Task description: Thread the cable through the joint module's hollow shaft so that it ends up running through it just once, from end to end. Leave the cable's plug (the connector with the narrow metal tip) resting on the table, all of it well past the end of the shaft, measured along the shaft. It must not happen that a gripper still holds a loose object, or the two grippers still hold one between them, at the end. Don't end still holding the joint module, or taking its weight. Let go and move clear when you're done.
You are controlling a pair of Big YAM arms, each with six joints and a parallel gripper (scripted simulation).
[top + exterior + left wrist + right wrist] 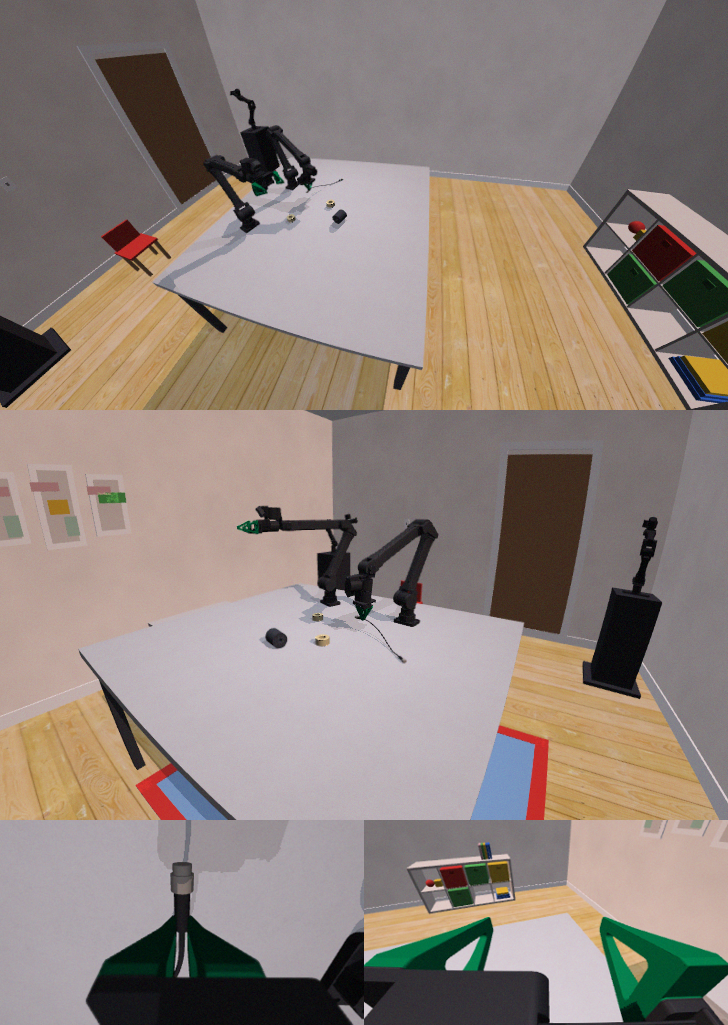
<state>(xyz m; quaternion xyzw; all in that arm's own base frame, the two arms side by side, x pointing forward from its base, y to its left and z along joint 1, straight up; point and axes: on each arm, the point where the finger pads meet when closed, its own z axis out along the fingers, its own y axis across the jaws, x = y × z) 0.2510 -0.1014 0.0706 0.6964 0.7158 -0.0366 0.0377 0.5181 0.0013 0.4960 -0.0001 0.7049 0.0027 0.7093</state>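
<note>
One broad table [326, 275] [305, 705] carries everything. My right gripper [239, 528] [546, 922] is raised above it, jaws spread wide. My left gripper [363, 616] [181, 922] points down, jaws pinching the plug [182, 884] by its dark sleeve, metal tip jutting past them. The cable [381, 638] [326, 184] trails from there to its far end on the table. Well apart, the dark joint module [339, 216] [276, 637] lies on its side, unthreaded, near two brass-coloured rings [327, 204] [321, 643].
</note>
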